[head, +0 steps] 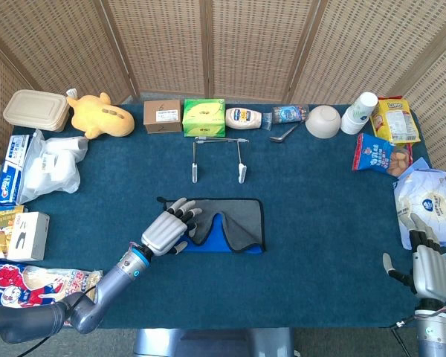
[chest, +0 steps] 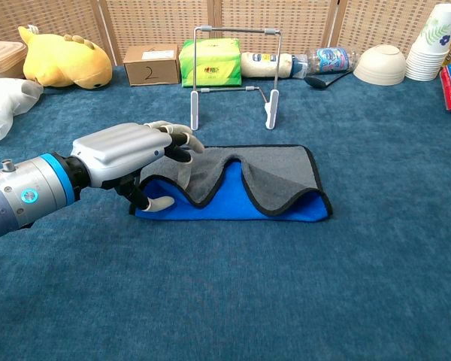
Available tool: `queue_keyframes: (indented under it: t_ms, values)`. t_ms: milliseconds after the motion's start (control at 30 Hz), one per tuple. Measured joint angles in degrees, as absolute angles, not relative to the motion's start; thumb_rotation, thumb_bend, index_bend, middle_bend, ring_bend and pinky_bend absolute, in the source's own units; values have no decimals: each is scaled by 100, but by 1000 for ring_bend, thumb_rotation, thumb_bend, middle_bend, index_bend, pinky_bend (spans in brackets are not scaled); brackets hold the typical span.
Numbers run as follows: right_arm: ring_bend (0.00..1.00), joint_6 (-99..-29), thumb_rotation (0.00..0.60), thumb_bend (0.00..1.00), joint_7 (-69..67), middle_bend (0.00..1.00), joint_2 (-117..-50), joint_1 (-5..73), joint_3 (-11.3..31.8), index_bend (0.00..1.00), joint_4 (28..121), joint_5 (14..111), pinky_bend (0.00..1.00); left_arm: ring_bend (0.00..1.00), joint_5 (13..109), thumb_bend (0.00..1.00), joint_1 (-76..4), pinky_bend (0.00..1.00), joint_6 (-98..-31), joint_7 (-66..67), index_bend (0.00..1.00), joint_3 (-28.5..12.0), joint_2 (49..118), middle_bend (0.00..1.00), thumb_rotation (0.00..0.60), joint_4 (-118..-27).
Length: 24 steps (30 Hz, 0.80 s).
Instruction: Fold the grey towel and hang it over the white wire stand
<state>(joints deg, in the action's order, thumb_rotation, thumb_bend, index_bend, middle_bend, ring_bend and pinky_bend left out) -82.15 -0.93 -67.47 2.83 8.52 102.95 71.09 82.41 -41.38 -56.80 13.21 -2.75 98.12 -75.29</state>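
The grey towel point(head: 229, 220) point(chest: 274, 171) lies folded lengthwise at the table's middle, its blue underside showing along the front. My left hand point(head: 166, 231) point(chest: 124, 148) rests on the towel's left end, fingers spread over the grey layer and thumb down at the blue front edge. No clear grip on the cloth shows. The white wire stand point(head: 217, 156) point(chest: 233, 71) stands upright behind the towel, bare. In the head view my right hand point(head: 430, 271) hangs by the table's near right corner, fingers straight and holding nothing.
Along the back sit a yellow plush point(head: 98, 115), a cardboard box point(head: 162, 116), a green tissue box point(head: 204, 117), a mayonnaise bottle point(head: 244, 118), a bowl point(head: 322, 121) and stacked cups point(head: 359, 111). Snack bags point(head: 377, 155) line the right edge, bags and boxes point(head: 48, 165) the left.
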Motion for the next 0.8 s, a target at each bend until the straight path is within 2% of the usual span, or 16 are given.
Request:
queue_keyframes:
  t_ms: [467,800]
  values:
    - [0,-8293,600,378,-126,35,-6724,232,836,119,10327,7190,0,15,8302,458,-4025,0,-5963,1165,700,-347,9889,289,600,-7469]
    - [0,-8298,600,379,-169,36,-6719,208,823,127,10316,7223,0,22,7929,458,-3877,0,-6101,691,636,-653,10076,283,600,-7206]
